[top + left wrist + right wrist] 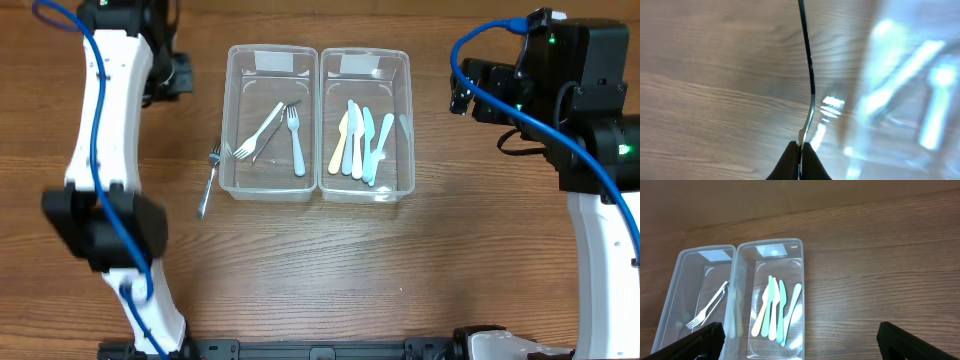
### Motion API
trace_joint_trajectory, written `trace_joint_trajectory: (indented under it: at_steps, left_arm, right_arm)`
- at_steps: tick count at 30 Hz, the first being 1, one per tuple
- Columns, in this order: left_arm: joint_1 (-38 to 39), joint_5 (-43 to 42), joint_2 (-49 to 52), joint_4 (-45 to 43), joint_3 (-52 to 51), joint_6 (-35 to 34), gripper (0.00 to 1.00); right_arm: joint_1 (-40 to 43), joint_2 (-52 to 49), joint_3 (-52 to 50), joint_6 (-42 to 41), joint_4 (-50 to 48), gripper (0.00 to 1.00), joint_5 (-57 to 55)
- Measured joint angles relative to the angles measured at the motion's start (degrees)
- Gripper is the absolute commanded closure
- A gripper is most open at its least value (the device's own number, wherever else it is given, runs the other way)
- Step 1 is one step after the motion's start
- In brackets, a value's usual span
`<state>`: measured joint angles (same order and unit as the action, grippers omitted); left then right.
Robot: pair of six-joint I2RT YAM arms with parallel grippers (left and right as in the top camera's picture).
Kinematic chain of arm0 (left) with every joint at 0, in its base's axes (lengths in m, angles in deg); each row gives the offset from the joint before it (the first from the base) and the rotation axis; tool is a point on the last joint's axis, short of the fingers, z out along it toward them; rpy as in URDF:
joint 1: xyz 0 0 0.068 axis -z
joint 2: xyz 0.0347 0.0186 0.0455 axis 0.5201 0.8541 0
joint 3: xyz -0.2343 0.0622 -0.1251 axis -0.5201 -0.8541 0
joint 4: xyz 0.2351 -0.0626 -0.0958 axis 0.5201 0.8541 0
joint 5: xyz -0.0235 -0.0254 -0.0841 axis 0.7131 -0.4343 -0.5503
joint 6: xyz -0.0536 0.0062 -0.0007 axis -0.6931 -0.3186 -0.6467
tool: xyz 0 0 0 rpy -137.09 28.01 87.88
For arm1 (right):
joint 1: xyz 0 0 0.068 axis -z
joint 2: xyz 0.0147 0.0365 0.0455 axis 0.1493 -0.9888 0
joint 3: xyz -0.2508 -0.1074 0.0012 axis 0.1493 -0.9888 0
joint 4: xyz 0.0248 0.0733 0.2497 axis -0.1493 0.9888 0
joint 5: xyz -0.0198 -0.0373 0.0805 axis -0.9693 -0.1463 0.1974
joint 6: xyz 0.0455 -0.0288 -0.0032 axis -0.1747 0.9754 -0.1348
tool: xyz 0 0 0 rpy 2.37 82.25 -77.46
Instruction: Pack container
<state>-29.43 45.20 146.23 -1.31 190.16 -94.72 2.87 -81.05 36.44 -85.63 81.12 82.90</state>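
Two clear bins abut: fork bin (265, 197), knife bin (365, 198). One loose fork (208, 185) lies outside, against the fork bin. Of the arms, left gripper (800, 152) pinched closed; right gripper (800, 330) spread wide, empty.

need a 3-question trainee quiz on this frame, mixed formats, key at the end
1. True or false: the left end effector and the right end effector are both open.
2. Multiple choice: the knives are in A) the left container, B) the right container, C) neither.
3. Fill in: the only fork outside the containers is next to the ___ one.

Key:
1. False. The left one is shut, with the fork's thin edge running up from between its fingertips. The right one stands wide open.
2. B
3. left
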Motion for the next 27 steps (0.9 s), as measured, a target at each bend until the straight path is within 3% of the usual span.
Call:
trace_joint_trajectory:
  at_steps: [4,12,17,27]
  left_arm:
    - [6.6,-0.3,-4.5,1.0,0.7,-1.3,0.96]
    - [17.7,-0.8,-1.5,-2.3,-3.7,-5.2,0.96]
    - [21.3,-1.0,1.8,-8.3,-8.2,-6.1,0.96]
    - [23.3,-2.4,7.0,-11.0,-9.4,-7.8,0.96]
  right_arm:
    - [0.0,0.0,0.0,0.0,0.0,0.0,0.0]
    - [0.0,0.0,0.0,0.0,0.0,0.0,0.0]
    - [0.0,0.0,0.0,0.0,0.0,0.0,0.0]
    - [0.0,0.0,0.0,0.0,0.0,0.0,0.0]
